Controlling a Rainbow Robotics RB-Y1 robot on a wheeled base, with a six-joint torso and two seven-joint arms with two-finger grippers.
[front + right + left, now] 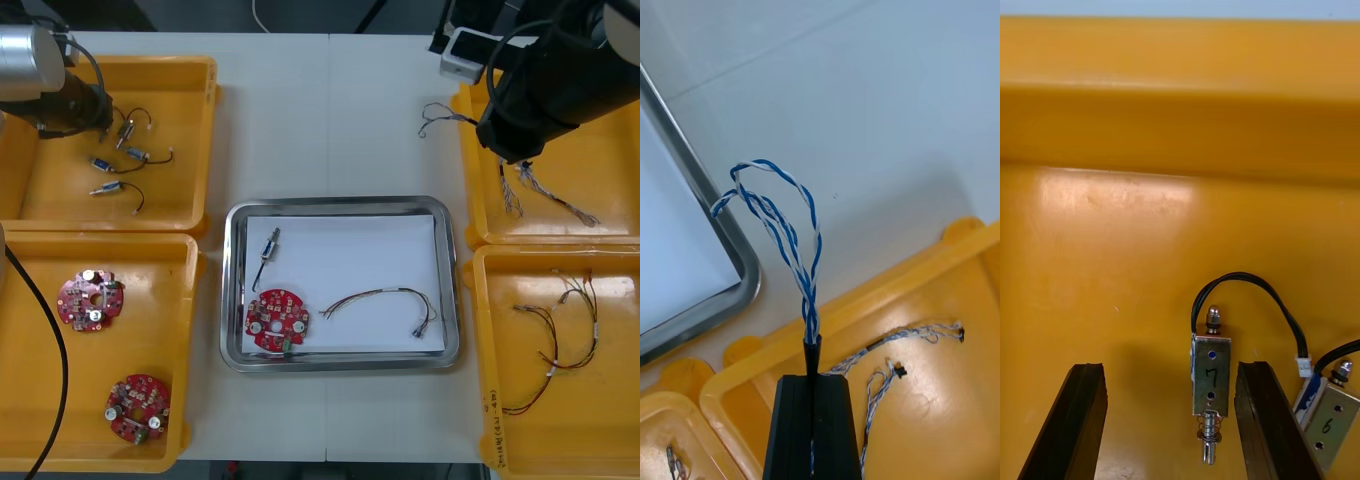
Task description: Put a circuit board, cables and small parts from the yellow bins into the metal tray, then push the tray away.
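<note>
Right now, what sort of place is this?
Likely an electronics kitting bench: yellow bins hold sorted circuit boards, cables, small metal parts; a metal tray between collects one set. Right gripper holds a blue and white cable above the table; left gripper open around a small metal part.

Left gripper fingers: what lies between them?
In the left wrist view, a small metal part marked 7 lies on the yellow bin's floor between the open left gripper's fingers.
</note>
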